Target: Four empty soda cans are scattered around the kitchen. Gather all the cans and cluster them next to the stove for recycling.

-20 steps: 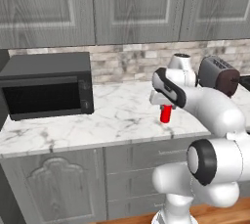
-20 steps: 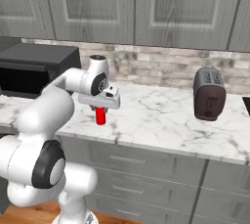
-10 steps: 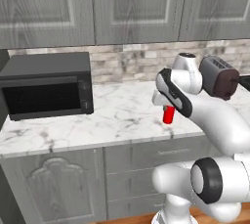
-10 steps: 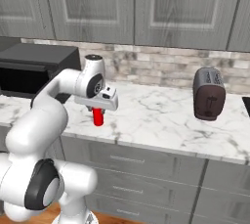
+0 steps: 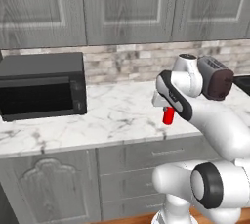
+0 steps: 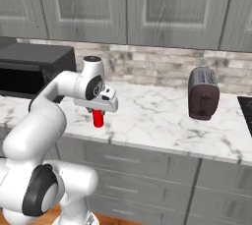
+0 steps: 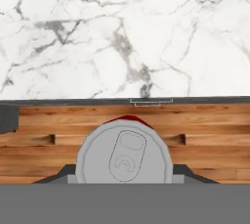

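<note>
While the gripper (image 6: 99, 112) hangs over the floor in front of the marble counter (image 6: 157, 116), a red soda can (image 6: 98, 118) is held upright between its narrowed jaws, clear of the surface. Seen along the hand, the can's silvery top (image 7: 125, 154) is flanked by the dark fingertips (image 7: 62, 173). A black microwave (image 5: 41, 85) is seen to the left, a dark toaster (image 6: 204, 93) to the right.

Red can (image 7: 125, 155), matt silvery metal top
</note>
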Robot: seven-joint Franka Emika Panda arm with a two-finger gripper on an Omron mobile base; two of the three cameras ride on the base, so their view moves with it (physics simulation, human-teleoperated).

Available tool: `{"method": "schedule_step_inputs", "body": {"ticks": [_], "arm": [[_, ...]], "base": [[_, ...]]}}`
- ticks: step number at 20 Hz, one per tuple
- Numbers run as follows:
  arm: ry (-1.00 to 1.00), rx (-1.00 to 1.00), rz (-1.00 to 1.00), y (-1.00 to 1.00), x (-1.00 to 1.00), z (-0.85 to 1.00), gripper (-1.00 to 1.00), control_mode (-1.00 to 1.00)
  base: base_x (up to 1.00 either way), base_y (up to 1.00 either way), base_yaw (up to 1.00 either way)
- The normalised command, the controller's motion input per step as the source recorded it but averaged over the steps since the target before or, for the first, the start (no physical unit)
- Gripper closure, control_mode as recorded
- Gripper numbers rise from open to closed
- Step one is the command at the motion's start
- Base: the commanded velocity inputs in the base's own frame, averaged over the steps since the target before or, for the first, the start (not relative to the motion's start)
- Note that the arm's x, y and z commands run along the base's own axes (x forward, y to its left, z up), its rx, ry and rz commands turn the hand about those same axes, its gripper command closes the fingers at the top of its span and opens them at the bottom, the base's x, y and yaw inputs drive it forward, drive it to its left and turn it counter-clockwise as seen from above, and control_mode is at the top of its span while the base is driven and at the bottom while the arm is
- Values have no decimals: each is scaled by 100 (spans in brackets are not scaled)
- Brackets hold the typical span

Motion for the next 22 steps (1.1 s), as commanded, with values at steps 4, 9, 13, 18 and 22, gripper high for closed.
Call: {"method": "schedule_step_inputs", "body": {"ticks": [4,9,13,18,22], "arm": [[0,0,0,0,0,0,100,100],[0,0,0,0,0,0,100,100],[0,0,0,0,0,0,100,100],[0,0,0,0,0,0,100,100],[0,0,0,0,0,0,100,100]], "base": [[-3,-77,-1],[0,-75,0],[0,-74,0],[0,-64,0],[0,-62,0]]}}
